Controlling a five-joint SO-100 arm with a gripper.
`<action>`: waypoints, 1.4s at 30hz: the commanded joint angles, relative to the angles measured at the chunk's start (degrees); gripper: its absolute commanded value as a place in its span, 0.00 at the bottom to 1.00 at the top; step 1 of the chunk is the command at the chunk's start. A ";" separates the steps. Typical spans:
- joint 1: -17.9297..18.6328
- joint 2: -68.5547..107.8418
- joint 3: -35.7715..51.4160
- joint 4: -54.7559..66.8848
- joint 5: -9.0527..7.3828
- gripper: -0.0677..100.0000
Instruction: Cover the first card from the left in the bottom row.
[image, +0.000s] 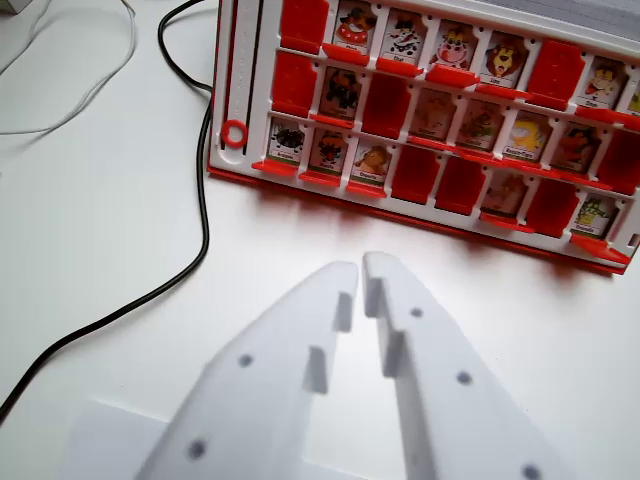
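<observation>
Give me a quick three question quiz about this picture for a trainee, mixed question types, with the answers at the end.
1. True or false: the white plastic gripper touches the red and white plastic card game board.
2. Which lies at the wrist view's left of the board: A) a black cable, B) a blue cup, C) a pair of scissors?
3. Fill in: the leftmost card in the bottom row shows its picture, so it is not yet ____.

Key: 1 false, it hangs short of the board. 2 A, the black cable. 3 covered.
</observation>
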 joint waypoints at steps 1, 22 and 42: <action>-2.37 -5.10 -4.92 -4.39 -0.62 0.00; -8.17 -42.10 -8.09 -26.89 0.35 0.00; -9.84 -66.45 -22.94 -32.78 1.58 0.00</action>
